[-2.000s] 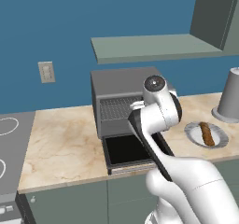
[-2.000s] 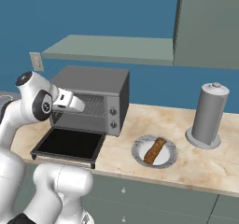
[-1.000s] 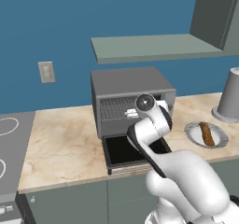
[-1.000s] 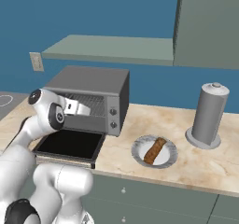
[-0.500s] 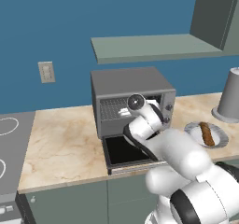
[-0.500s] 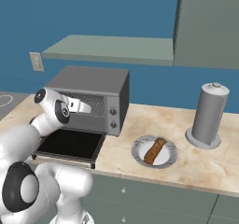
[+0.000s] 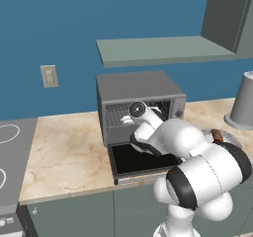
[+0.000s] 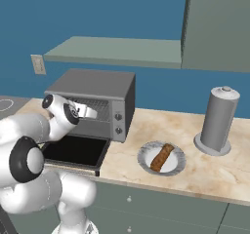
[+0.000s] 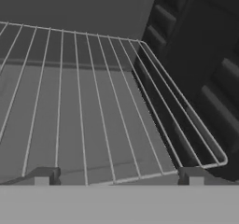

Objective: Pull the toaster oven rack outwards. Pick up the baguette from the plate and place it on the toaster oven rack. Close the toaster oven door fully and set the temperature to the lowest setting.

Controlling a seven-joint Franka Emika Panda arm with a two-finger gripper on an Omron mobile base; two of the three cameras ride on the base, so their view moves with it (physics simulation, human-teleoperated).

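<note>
On the desk (image 8: pixel 146 130), the toaster oven (image 8: pixel 97 101) is the landmark for every other position. It stands toward the left end of the marble top, under a grey-green wall shelf (image 7: pixel 158 51), with its column of knobs (image 8: pixel 117 122) on the right front.

Toaster oven door (image 8: pixel 75 151): dropped flat in front of the oven's mouth, black glass up. Judged: it lies open so the arm can reach the cavity, and it must stay down until the bread is loaded.

Arm (image 7: pixel 173 137): bent low over the lowered door, wrist aimed into the oven's mouth. Judged: the low, level approach lines the hand up with the shelf plane so the pull can be straight outwards.

Tall grey container (image 8: pixel 217 121): well to the right of the oven, beyond the plate; not part of the job.

Plate (image 8: pixel 144 156): on the desk to the right of the oven, near its knob side, apart from the door. Judged: close enough that the carry to the oven's mouth is short.

Toaster oven rack (image 9: pixel 93 106): wire grid, seated inside the oven on the side-wall ledges; its front bar runs just ahead of the fingertips in the hand view. Not yet drawn out.

Baguette (image 8: pixel 161 157): lies diagonally on the plate, untouched.

Gripper (image 9: pixel 118 177): at the oven's mouth, jaws spread fully wide, holding nothing, one fingertip on each side of a stretch of the rack's front bar. Judged: spread this way so the bar can pass between the tips before closing. Whether a tip touches the wire cannot be told.
</note>
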